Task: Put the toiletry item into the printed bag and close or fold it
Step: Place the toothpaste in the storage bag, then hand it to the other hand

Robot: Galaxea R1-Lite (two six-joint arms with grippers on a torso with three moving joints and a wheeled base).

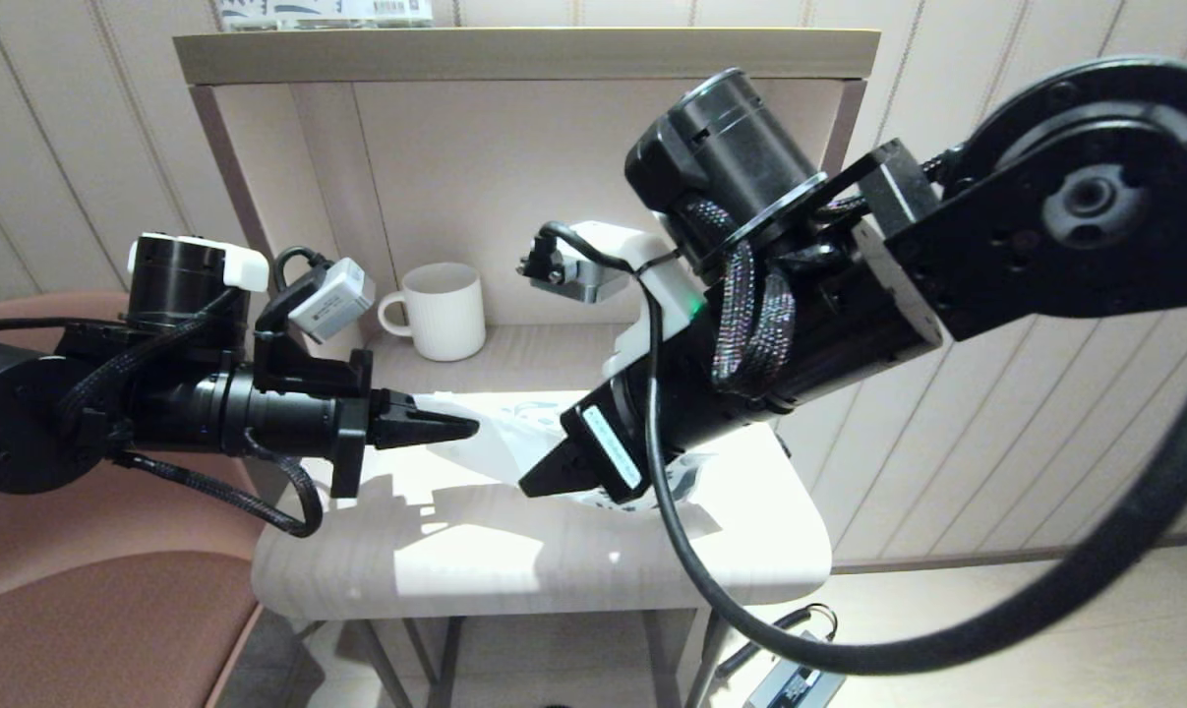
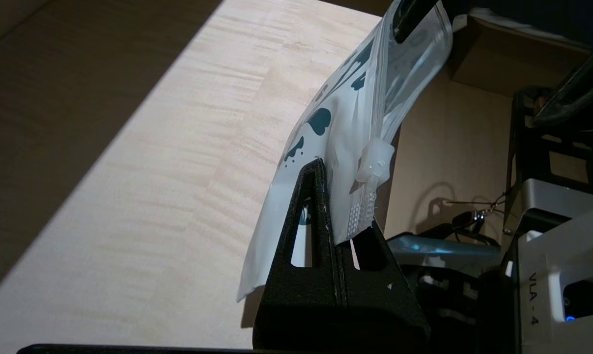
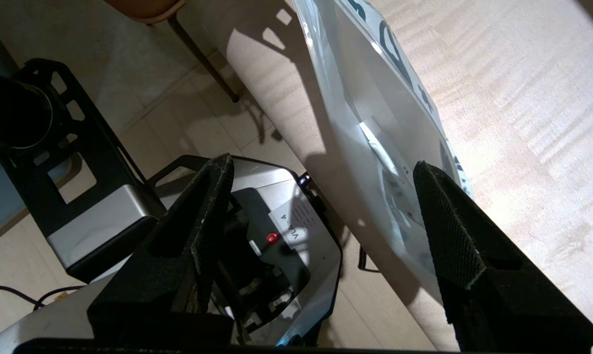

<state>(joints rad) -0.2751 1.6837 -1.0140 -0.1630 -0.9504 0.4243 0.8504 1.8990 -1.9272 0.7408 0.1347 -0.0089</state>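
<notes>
The printed bag (image 1: 507, 436) hangs a little above the light wood table (image 1: 554, 560), stretched between my two grippers. My left gripper (image 1: 463, 429) is shut on one end of it, just below the white zipper slider (image 2: 375, 162). From that pinch (image 2: 331, 196) the bag (image 2: 345, 113) rises with its dark leaf prints showing. My right gripper (image 1: 539, 484) stands open at the other end. In the right wrist view the bag (image 3: 375, 108) runs between the spread fingers (image 3: 321, 162), close to one pad (image 3: 448, 231). A pale labelled toiletry item (image 3: 392, 167) shows faintly through the plastic.
A white ribbed mug (image 1: 444, 310) stands at the back of the table under a shelf. A printed box (image 1: 327, 12) sits on the shelf top. A brown chair (image 1: 111, 610) is at the left. The table's front edge and my base lie below the grippers.
</notes>
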